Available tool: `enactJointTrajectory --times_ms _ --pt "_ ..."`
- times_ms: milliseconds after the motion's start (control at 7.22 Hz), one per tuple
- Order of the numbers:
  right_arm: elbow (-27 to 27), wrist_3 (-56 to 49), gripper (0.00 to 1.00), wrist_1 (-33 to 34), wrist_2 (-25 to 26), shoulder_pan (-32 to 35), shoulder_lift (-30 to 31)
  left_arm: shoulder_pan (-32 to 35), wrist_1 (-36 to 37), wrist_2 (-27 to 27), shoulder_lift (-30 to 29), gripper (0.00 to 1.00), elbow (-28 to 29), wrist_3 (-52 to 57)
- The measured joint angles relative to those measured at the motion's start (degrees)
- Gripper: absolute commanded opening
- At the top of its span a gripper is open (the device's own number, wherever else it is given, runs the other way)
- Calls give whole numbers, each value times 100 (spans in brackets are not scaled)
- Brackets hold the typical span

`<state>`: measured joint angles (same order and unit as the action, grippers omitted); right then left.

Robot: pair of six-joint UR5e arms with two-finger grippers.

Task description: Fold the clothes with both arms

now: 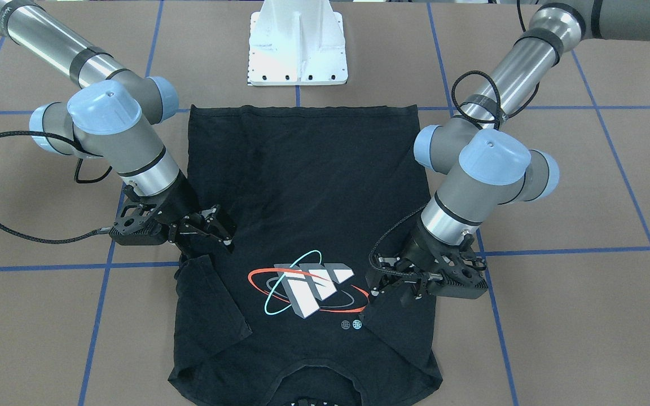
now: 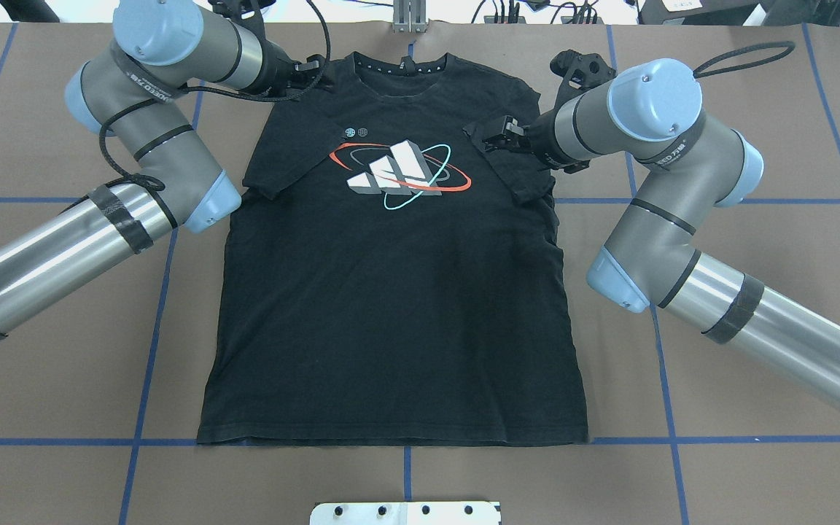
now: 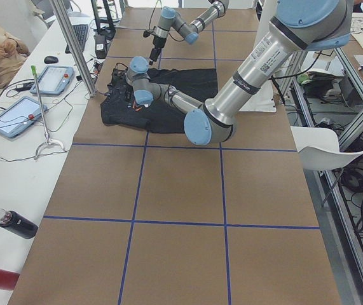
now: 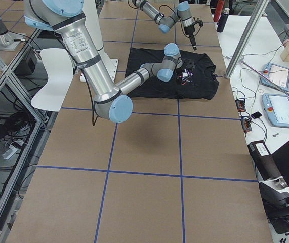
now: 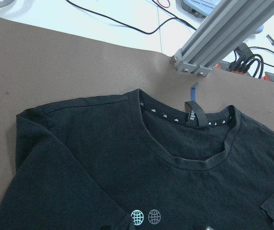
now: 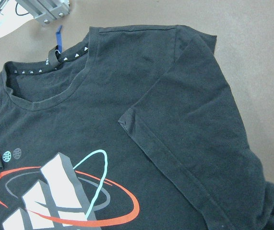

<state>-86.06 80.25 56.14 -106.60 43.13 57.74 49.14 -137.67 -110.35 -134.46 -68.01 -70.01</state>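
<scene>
- Across the middle of the bench [image 2: 682, 474], the black T-shirt [image 2: 391, 313] lies flat with its logo [image 2: 399, 169] facing up. Its collar [image 5: 194, 165] is at the far end and its hem [image 2: 391, 437] is nearest the robot.
- Both short sleeves are already turned inward. The left sleeve [image 2: 281, 171] rests on the chest beside the logo, and the right sleeve [image 6: 189, 124] lies likewise, with slight rumpling along the side seam.
- The left pincer [image 1: 374, 276] hovers over the left sleeve fold with its jaws apart, gripping nothing. The right pincer [image 1: 224, 228], over the right fold, looks released too.
- The step in hand is probably folding the hem toward the collar.
- To do it well, pinch both hem corners at matching spots.
- Lift both sides evenly and carry them at one pace. Uneven slack would likely skew the crease or spill a sleeve.
</scene>
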Motion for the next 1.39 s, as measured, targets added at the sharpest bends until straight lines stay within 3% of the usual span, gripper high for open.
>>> enactJointTrajectory --times_ms 277,554,693,970,1386 --pt "-382 523 99 556 186 -322 162 2 219 -133 507 79 -918 -9" --pt "-1765 1210 98 1676 443 -893 965 6 417 -246 942 81 -1643 -6" --pt "-2364 1872 97 1864 709 -1247 1505 5 440 -251 1008 81 -1745 -8" --pt "-3033 3008 93 1962 1349 -2043 2239 4 445 -222 1056 81 -1795 -2" --pt "-3338 4095 87 1957 1913 -3194 2857 -85 437 109 1052 81 -1780 11"
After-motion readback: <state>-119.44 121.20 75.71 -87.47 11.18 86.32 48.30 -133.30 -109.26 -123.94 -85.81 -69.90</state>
